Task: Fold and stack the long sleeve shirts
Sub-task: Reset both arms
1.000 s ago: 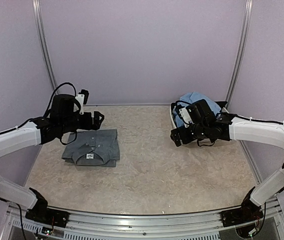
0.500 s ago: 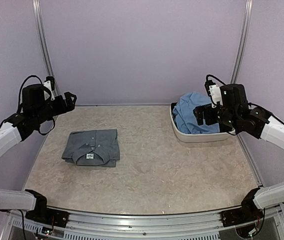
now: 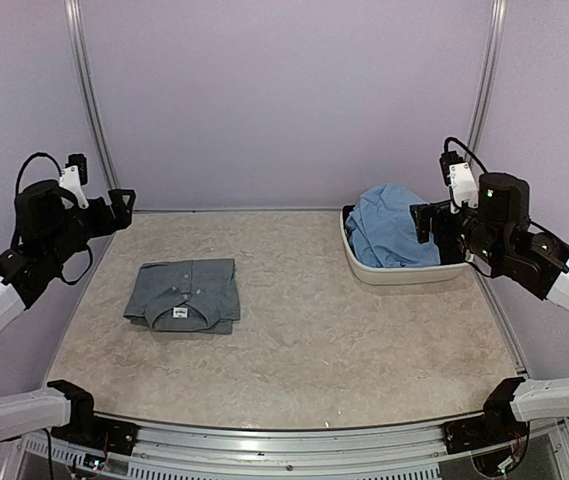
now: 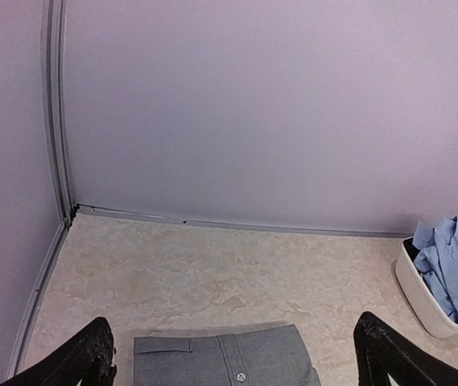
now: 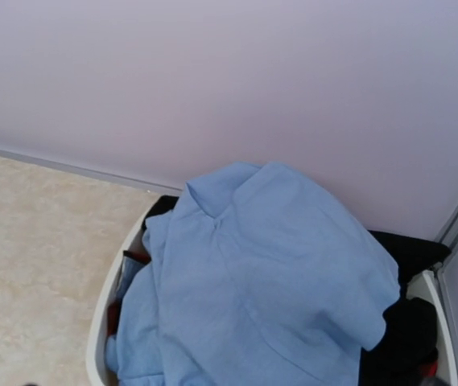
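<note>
Grey shirt [image 3: 184, 295] lies folded, seemingly the stack's base, blue shirt [image 3: 389, 228] heaped in the basin [image 3: 404, 275]; left gripper [image 3: 116, 208] spread empty, right gripper [image 3: 426, 222] open and empty too

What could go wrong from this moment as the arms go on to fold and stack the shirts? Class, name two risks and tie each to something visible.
1. The light blue shirt lies crumpled in the white basin on top of dark cloth. A pull might drag that cloth out or shift the basin.
2. The grey shirt lies neatly folded on the table. Laying the blue one on it carelessly could disturb its fold.
</note>
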You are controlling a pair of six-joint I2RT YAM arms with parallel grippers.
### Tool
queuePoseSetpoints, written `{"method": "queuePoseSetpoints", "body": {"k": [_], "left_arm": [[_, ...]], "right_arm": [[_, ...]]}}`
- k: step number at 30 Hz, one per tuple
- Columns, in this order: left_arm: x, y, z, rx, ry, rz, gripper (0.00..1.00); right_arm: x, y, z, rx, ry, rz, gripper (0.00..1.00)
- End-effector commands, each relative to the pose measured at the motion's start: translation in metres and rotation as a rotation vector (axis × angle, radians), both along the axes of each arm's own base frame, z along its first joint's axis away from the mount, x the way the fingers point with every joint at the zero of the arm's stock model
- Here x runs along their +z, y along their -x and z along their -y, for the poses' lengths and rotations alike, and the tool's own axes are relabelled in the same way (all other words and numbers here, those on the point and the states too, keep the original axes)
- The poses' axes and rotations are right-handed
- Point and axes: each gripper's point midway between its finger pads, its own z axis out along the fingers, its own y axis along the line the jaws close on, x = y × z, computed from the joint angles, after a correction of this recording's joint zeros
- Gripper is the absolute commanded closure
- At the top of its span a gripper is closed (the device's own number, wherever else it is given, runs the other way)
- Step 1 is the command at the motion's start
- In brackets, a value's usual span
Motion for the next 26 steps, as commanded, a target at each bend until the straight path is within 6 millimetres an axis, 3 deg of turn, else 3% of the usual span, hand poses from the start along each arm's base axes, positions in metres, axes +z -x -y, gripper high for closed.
{"method": "queuePoseSetpoints", "body": {"k": [1,26], "left_arm": [[0.026,0.012,-0.005,0.009,-0.020,0.118,0.01],[0.013,0.006,0.008,-0.036,-0.039,0.062,0.01]], "right_arm": [[0.001,-0.002,0.008,-0.036,0.010,0.027,0.00],[-0.016,-0.015,-0.002,-0.006,0.014,-0.037,0.01]]}}
